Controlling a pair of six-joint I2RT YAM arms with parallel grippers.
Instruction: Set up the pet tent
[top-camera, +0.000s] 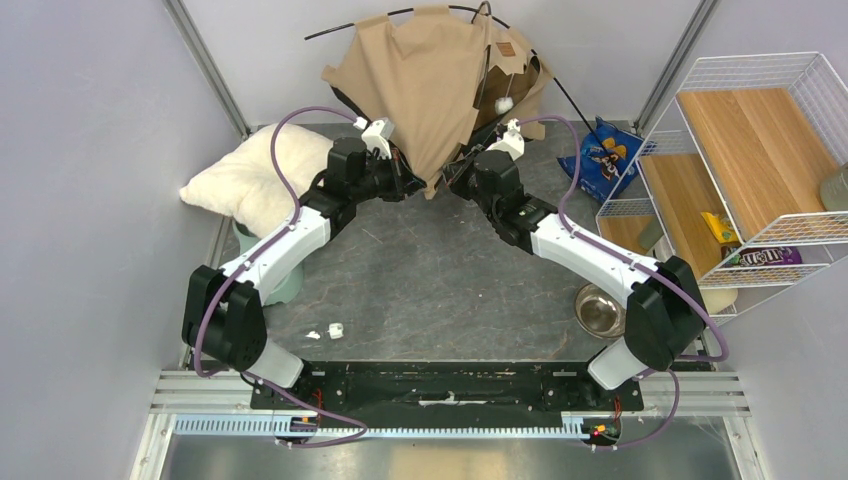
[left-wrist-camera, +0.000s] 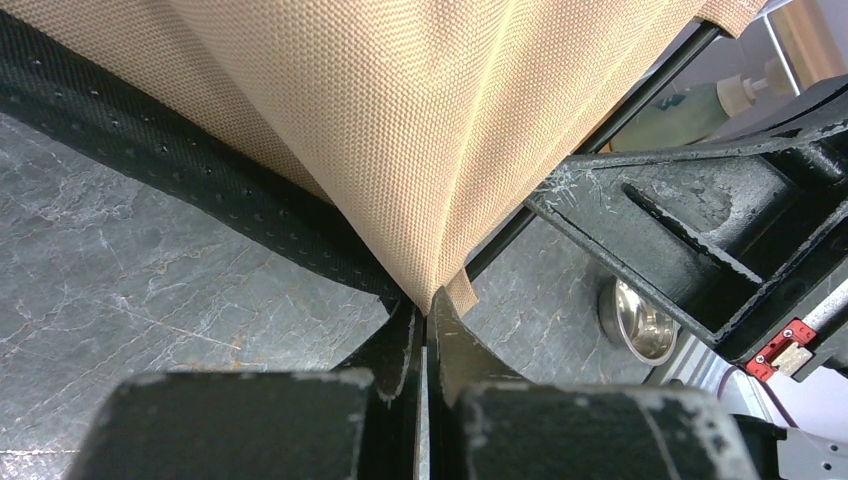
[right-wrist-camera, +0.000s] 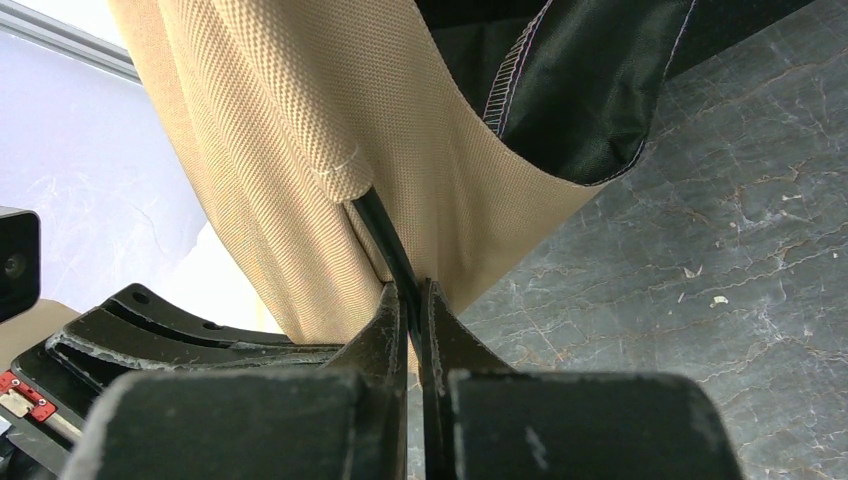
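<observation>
ITEM: pet tent (top-camera: 430, 80). We log it at twelve o'clock on the table (top-camera: 430, 270), part-raised and sagging, with its lowest tip hanging toward six o'clock between the two claws

MATERIALS: tan canvas (left-wrist-camera: 400, 120), a coarse weave that drapes softly. We judge it gives fair purchase and will not slip readily. Black lining (right-wrist-camera: 570, 90) looks smoother. The thin black poles (left-wrist-camera: 600, 140) we take to be light and springy, and likely to whip if let go while bent

TRIM: white pompom (top-camera: 505, 102) and brown label patch (top-camera: 506, 48), both toward one o'clock on the tent face

LEFT GRIPPER (left-wrist-camera: 425, 318): fingers pressed together on the bottom corner of the canvas, just beside the perforated black edging (left-wrist-camera: 200, 180)

RIGHT GRIPPER (right-wrist-camera: 412, 300): fingers pinched on a pole end (right-wrist-camera: 375, 228) where it leaves its canvas sleeve

HANDLING: we judge the whole light enough for either arm. The cloth alone carries no shape, so we would take hold at pole ends and stitched corners, never mid-panel. Hard pulls on canvas could tip the frame or slide a pole from its sleeve. Nothing here looks fragile, though the pompom cord may snag

NEIGHBOURS: fluffy white pillow (top-camera: 255, 170) at ten o'clock, wire rack (top-camera: 700, 75) at three o'clock, steel bowl (top-camera: 600, 310) at four o'clock, all apart from the tent
</observation>
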